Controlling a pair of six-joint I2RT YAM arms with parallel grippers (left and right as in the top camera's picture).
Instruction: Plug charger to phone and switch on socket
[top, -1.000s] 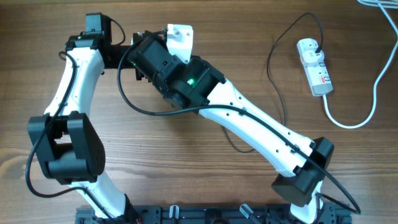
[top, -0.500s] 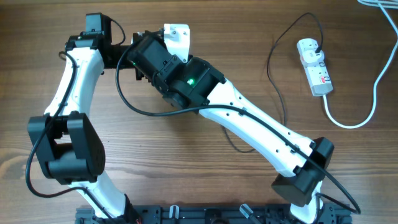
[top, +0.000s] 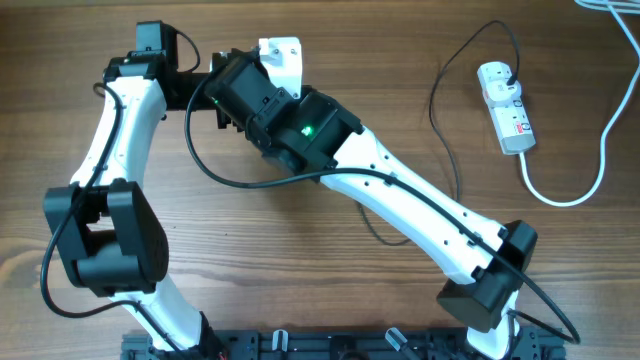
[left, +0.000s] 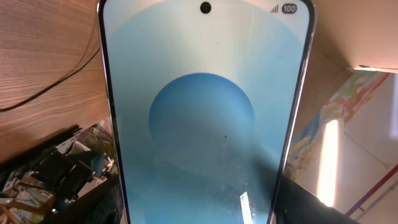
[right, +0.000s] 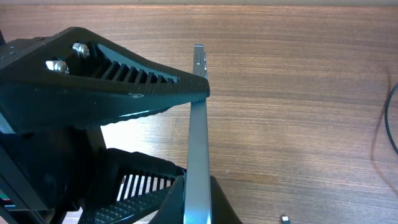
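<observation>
phone (left: 205, 124): lifted off the bench (right: 298, 93), between both arms; screen lit pale blue with a darker blue circle, thin silver edge.
left pincer (right: 186, 134): wide, holding the phone's sides.
right pincer (right: 198, 196): closed narrow on the phone's thin edge.

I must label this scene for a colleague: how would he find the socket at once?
On the right side of the wooden table lies a white socket strip. A thin black cable and a thick white cord join it; only it carries red marks.

Overhead straight down; both wrists close on phone (left: 205, 124).
</observation>
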